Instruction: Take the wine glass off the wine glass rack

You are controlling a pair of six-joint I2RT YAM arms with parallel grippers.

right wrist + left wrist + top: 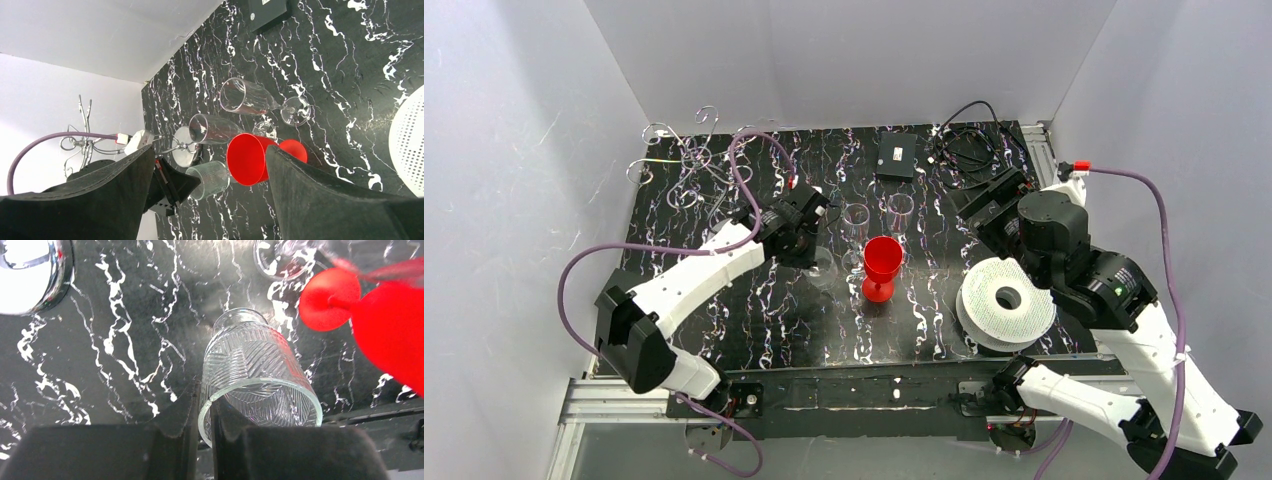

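The wine glass rack [686,160], a thin silver wire stand, is at the back left; its shiny round base [27,275] shows in the left wrist view. I see no glass hanging on its arms. My left gripper [814,248] is shut on the rim of a clear ribbed glass [255,380], one finger inside and one outside. The glass stands upright just left of a red goblet [882,265]. I cannot tell whether it touches the table. My right gripper [210,155] is open and empty, held high on the right [981,208], looking at the glasses.
Two clear flutes [856,215] [902,207] stand behind the red goblet. A white ridged spool [1007,300] sits at the right front. A black box [896,155] and loose cables [969,145] lie at the back. White walls close in three sides.
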